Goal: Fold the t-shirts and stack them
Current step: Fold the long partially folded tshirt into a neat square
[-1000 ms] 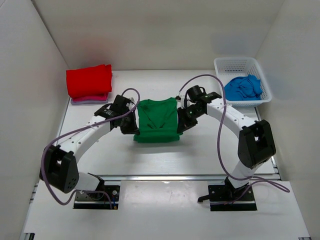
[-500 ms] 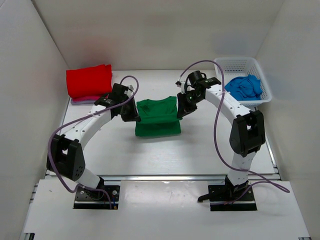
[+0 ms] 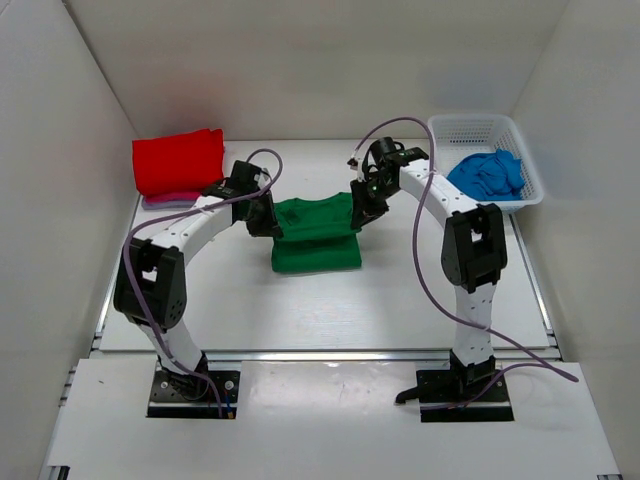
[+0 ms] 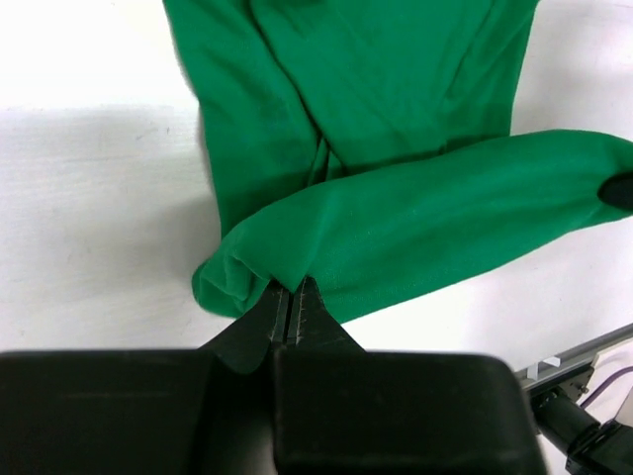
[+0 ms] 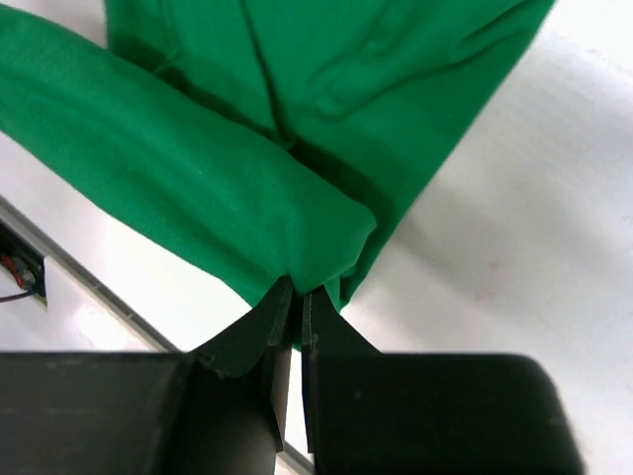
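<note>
Now the left hand [image 4: 293,302] and right hand [image 5: 295,302] each pinch the green t-shirt [image 3: 318,240] — at opposite folded edges.

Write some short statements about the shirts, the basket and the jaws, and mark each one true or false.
1. The left jaws are shut on an edge of the green shirt. True.
2. The right jaws are open and hold nothing. False: they are shut on the green shirt too.
3. The blue shirt lies in the basket. True.
4. The red shirt lies under the pink one. False: the red shirt lies on top of the pink shirt.
5. The basket stands at the far left of the table. False: it stands at the far right.
</note>
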Robot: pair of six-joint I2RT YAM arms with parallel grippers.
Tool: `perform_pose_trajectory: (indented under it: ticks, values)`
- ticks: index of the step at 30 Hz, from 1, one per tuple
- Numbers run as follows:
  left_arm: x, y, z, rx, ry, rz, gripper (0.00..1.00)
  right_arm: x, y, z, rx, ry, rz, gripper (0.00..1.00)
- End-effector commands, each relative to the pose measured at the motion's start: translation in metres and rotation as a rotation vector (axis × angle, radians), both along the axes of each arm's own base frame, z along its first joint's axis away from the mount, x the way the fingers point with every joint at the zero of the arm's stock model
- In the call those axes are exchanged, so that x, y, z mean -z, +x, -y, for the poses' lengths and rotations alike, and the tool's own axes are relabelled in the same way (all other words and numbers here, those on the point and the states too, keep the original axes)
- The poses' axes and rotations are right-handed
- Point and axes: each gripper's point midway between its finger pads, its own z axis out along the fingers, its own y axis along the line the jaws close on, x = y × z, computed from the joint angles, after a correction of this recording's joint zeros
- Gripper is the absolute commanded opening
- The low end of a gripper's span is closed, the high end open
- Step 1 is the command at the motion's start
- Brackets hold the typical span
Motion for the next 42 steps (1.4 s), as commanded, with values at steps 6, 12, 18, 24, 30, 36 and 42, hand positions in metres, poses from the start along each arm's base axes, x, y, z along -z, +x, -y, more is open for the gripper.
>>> perform_pose_trajectory:
  ticks: [6, 12, 18, 24, 30, 36, 42]
  values:
    - [-0.002, 0.026, -0.002, -0.047, -0.048, 0.068, 0.00, 0.003, 0.042, 0.000, 0.019, 0.003, 0.067, 0.00]
    - [0.008, 0.036, -0.002, -0.063, -0.054, 0.071, 0.00, 0.001, 0.069, 0.002, 0.025, 0.006, 0.111, 0.00]
    - [0.018, 0.047, -0.003, -0.086, -0.057, 0.081, 0.02, 0.006, 0.088, -0.001, 0.034, 0.034, 0.140, 0.00]
    - [0.019, 0.059, -0.002, -0.118, -0.089, 0.105, 0.07, 0.003, 0.106, -0.014, 0.060, 0.080, 0.190, 0.00]
    - [0.013, 0.072, -0.002, -0.163, -0.119, 0.160, 0.07, -0.006, 0.122, -0.026, 0.076, 0.126, 0.256, 0.03]
    - [0.010, 0.083, 0.002, -0.208, -0.189, 0.223, 0.14, -0.020, 0.139, -0.034, 0.103, 0.176, 0.377, 0.10]
    - [-0.004, 0.096, 0.004, -0.259, -0.297, 0.302, 0.32, -0.039, 0.139, -0.039, 0.126, 0.321, 0.455, 0.40]
